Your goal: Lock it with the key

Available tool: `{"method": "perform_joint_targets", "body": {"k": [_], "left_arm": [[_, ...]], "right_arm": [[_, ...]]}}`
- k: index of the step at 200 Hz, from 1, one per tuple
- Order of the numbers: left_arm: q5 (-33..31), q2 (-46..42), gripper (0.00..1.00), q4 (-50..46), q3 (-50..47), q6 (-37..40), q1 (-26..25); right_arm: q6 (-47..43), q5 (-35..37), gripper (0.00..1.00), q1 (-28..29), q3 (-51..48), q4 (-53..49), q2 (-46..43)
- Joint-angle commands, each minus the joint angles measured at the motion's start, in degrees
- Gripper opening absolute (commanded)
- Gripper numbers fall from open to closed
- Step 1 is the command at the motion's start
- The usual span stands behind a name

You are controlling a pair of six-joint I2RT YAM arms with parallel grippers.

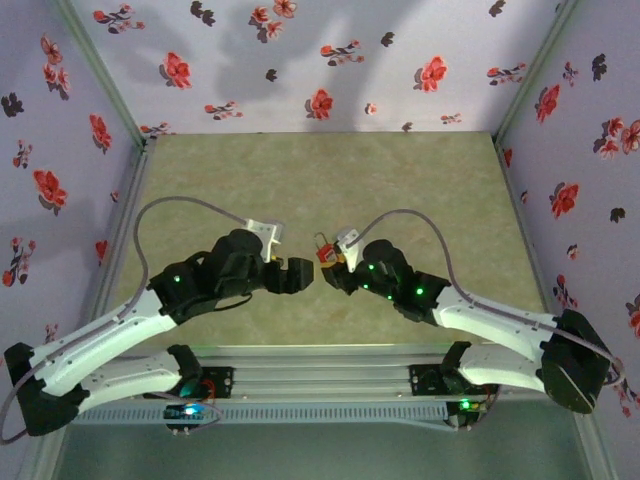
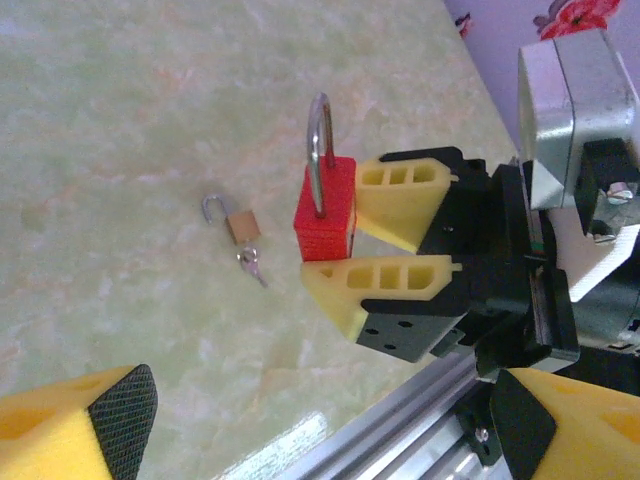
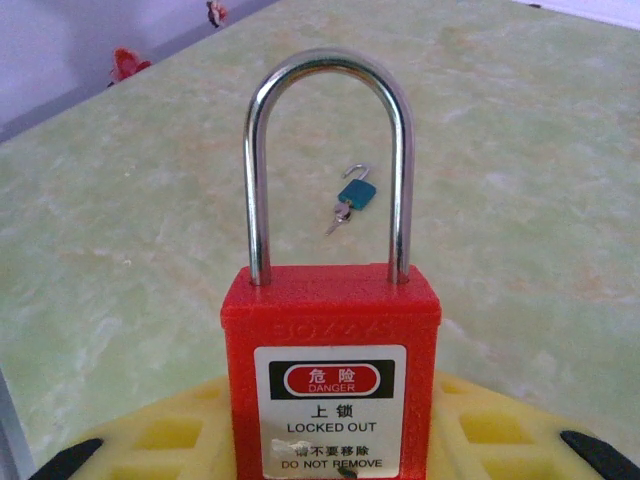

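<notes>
A red padlock with a "LOCKED OUT" label stands upright. My right gripper is shut on its body. Both legs of its steel shackle sit in the body. In the top view the red padlock is at the table's middle, held by the right gripper. My left gripper faces it from the left, open and holding nothing. The left wrist view shows the red padlock between the right gripper's yellow fingers, with my left gripper short of it. The red lock's underside is hidden.
A small padlock with an open shackle lies on the green marbled table, a key in its base. Another small padlock, a teal one, lies beyond the red lock. Floral walls enclose the table. An aluminium rail runs along the near edge.
</notes>
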Motion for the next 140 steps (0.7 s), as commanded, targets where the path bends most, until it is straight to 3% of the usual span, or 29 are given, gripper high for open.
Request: {"method": "perform_joint_targets", "body": {"k": [1, 56, 140], "left_arm": [[2.67, 1.93, 0.91, -4.53, 3.84, 1.67, 0.50], [7.98, 6.26, 0.93, -5.39, 5.62, 2.05, 1.79], [16.30, 8.21, 0.92, -3.21, 4.48, -0.12, 7.70]], "right_arm": [[-2.11, -2.78, 0.00, 0.63, 2.33, -0.50, 0.86], [-3.43, -2.92, 0.00, 1.75, 2.19, -0.26, 1.35], [-5.06, -4.01, 0.00, 3.50, 0.33, 2.68, -0.27]]}}
